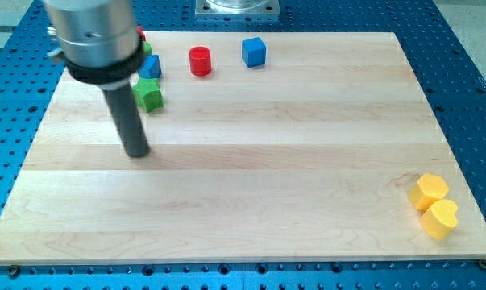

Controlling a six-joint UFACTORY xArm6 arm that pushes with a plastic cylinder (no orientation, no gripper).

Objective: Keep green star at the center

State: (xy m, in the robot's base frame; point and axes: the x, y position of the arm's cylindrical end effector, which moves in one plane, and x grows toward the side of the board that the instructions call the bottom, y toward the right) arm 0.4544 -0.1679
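Note:
The green star [150,94] lies near the view's top left of the wooden board [251,185], far from the board's middle. My tip [136,151] rests on the board just below the star and slightly to its left, a short gap apart. The rod rises from the tip to the arm's grey end, which hides part of the top left corner.
A blue block [151,67] sits just above the star, with bits of a green block [147,48] and a red block [141,35] half hidden behind the arm. A red cylinder [200,61] and a blue cube [254,52] stand at the top. A yellow hexagon block [429,192] and a yellow heart [440,219] lie at the bottom right.

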